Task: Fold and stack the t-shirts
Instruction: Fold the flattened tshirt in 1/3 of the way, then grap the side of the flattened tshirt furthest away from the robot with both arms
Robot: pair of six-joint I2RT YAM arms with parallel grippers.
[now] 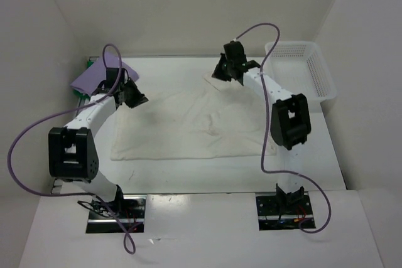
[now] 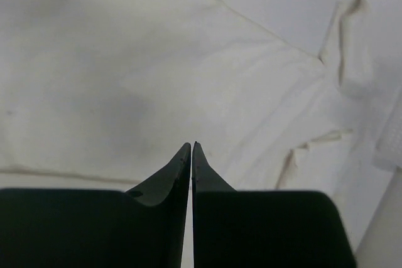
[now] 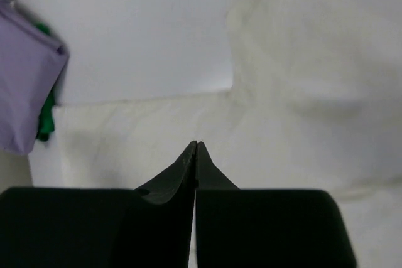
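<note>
Left gripper [image 2: 191, 147] hangs above the cream-white shirt [image 2: 125, 80].

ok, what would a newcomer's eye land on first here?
The cream-white t-shirt, spread flat across the middle of the table. The left end effector and right end effector hang near its far corners, both shut and empty. At far left the lavender t-shirt lies with the green t-shirt peeking out beside it; the white basket stands at far right.

cream-white shirt [image 1: 188, 123] flat at centre, lavender shirt [image 1: 94, 75] atop green shirt [image 1: 90, 63] back-left, basket [image 1: 326, 86] back-right
</note>
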